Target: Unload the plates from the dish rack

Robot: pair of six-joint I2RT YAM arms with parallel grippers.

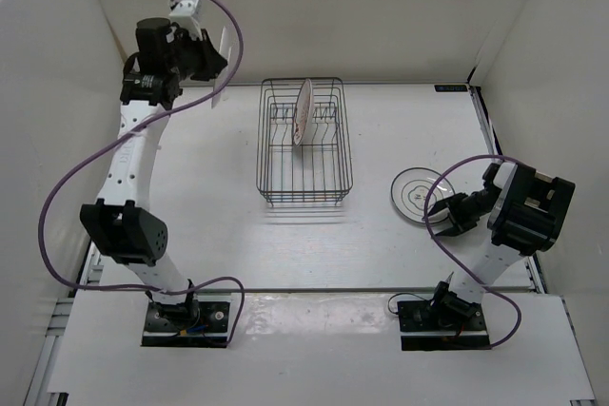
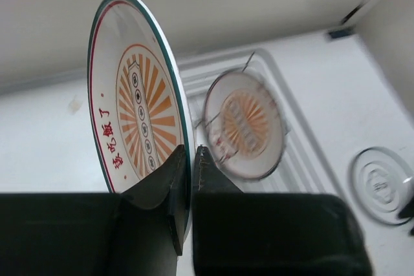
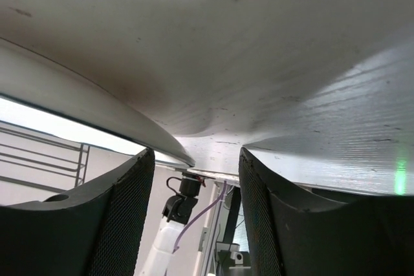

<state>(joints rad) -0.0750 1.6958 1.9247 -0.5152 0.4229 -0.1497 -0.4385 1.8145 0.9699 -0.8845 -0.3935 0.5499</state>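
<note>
left pincer (image 2: pixel 193 151) clenched on sunburst plate (image 2: pixel 139 114); right pincer (image 3: pixel 197 158) released at ringed plate (image 1: pixel 416 192); third plate (image 1: pixel 303 111) standing in dish rack (image 1: pixel 259 140).

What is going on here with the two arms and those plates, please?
The two arms are unloading plates from the dish rack. The left gripper is shut on the rim of a sunburst plate, holding it on edge in the air to the left of the rack. A second plate stands upright in the rack. The ringed plate lies flat on the table to the right, with the right gripper open at its near edge.
</note>
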